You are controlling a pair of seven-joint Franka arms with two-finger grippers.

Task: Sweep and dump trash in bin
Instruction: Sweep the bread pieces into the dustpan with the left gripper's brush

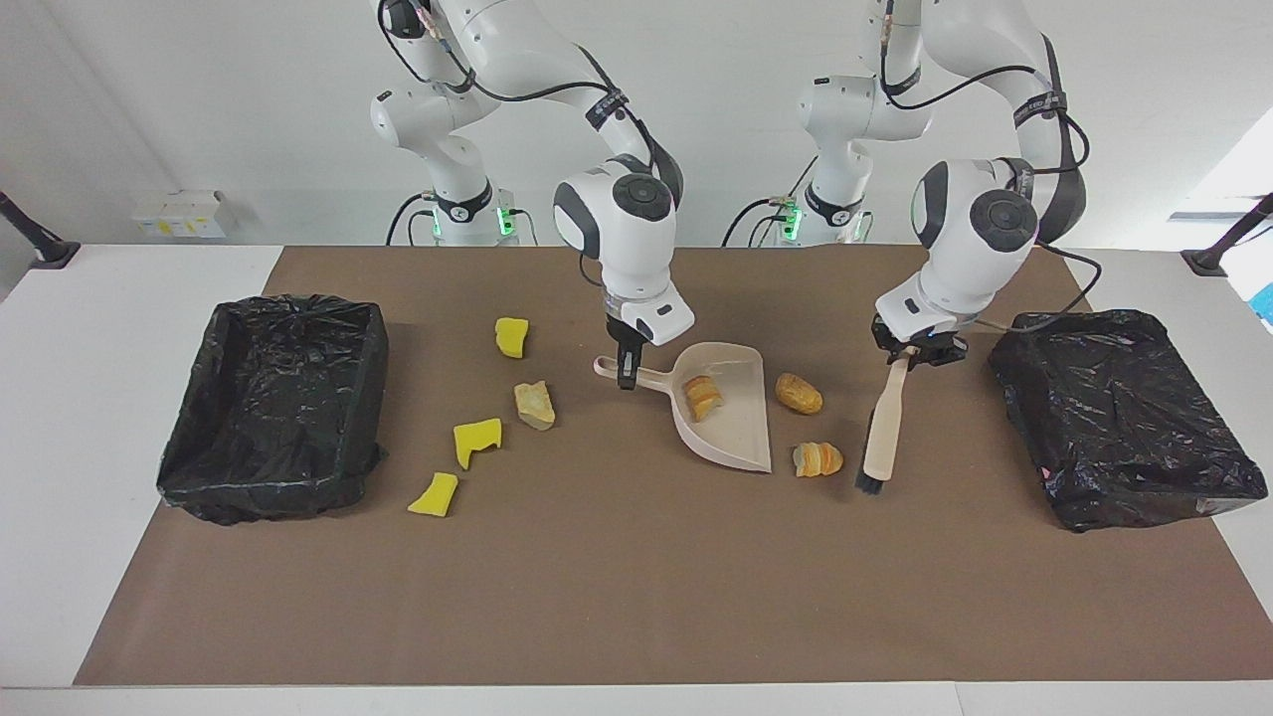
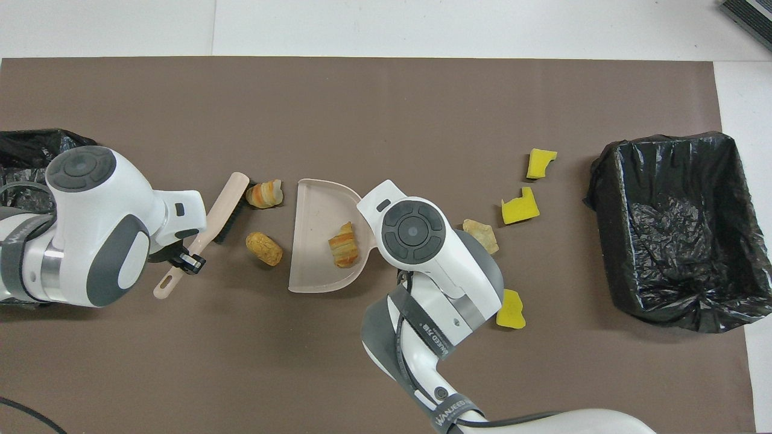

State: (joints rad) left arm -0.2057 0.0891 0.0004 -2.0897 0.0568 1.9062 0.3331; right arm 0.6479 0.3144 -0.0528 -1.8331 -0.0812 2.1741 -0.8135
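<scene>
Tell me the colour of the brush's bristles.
Black, under a beige back and handle; the brush shows them best in the overhead view.

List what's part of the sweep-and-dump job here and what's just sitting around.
In the job:
- trash: bread lump in the dustpan, two bread lumps beside its open edge, three sponge chunks, tan scrap
- dustpan, handle in right gripper
- brush, held by left gripper
- two black-lined bins

Just there:
- brown mat

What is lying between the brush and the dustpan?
Two bread-like lumps: a striped one beside the brush bristles and a rounder one nearer the robots, both short of the dustpan. The facing view shows it.
</scene>
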